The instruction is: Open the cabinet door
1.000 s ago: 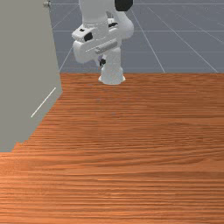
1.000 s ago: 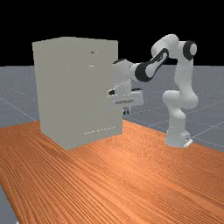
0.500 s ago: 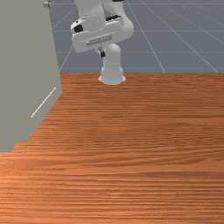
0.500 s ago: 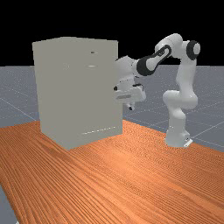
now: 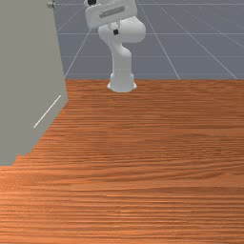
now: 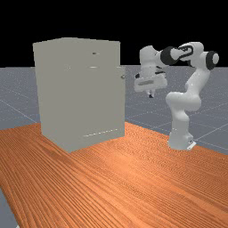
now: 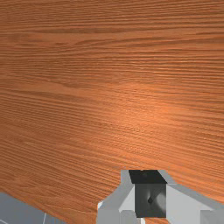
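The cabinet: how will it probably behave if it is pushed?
The cabinet looks flat-sided and unbent, so probably stiff. Its boxy shape should not roll. Standing upright and broad, it seems unlikely to tip from a light push.

Bright, even light falls on the worktop (image 7: 144,105); in the wrist view a warm, soft-edged glare lies on the wood just ahead of the jaws. The far view has a paler sheen below the jaws, under a pitch-black backdrop (image 6: 133,18). Beside them, the cabinet (image 6: 80,98) looks flat and dull, with broken white flecks low down. The arm (image 6: 184,102) shades softly from white to grey.
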